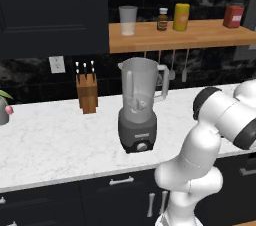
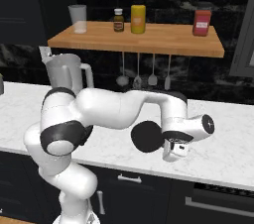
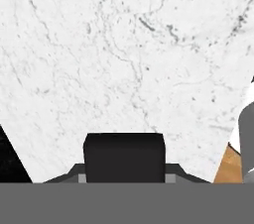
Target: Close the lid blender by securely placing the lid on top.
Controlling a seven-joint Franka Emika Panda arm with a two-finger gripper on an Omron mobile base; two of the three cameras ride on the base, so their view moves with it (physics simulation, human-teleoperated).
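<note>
Your gripper (image 3: 124, 161) is clamped on the lid (image 2: 147, 137), holding it over the marble counter (image 2: 223, 141). The blender (image 1: 138, 105) stands open, well to its left.

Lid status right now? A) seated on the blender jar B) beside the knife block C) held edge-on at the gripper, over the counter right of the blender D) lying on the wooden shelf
C: the lid hangs at the gripper above the marble counter, while the blender jar's mouth is uncovered.
</note>
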